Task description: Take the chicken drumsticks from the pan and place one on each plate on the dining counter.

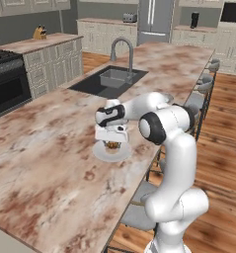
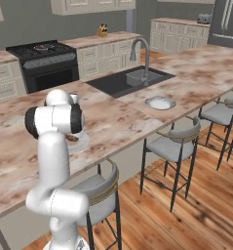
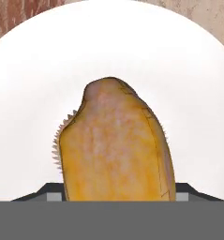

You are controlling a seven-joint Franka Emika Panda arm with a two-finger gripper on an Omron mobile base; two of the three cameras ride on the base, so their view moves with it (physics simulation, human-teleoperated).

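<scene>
Presently, drumsticks counted: one chicken drumstick (image 3: 115, 145), golden-orange, seen close in the hand view against a white plate.
Drumstick position: over the near plate (image 1: 111, 152), directly beneath the hand; whether it rests on the plate or hangs just above it cannot be told.
Gripper: the gripper (image 1: 111, 143) points down over the near plate, its dark finger tips (image 3: 48, 192) showing on either side of the drumstick's lower end; it appears to clasp the piece, but contact at the pads is hidden, so I cannot tell whether it grips or has let go.
Plates counted: two. The near plate sits by the counter's seating edge, partly hidden behind the arm in the right base view (image 2: 81, 141). The second plate (image 2: 160, 103) lies further along the same edge, near the sink, and looks bare.
Dining counter: one long mottled stone top (image 1: 45, 163) carrying both plates.
Sink and tap: one dark inset sink (image 1: 107, 80) with one curved metal tap (image 1: 123, 49), well apart from the near plate.
Stools: at least three grey-seated stools (image 2: 174, 144) along the seating edge.
Stove: one black stove (image 2: 47, 61) against the far wall.
</scene>
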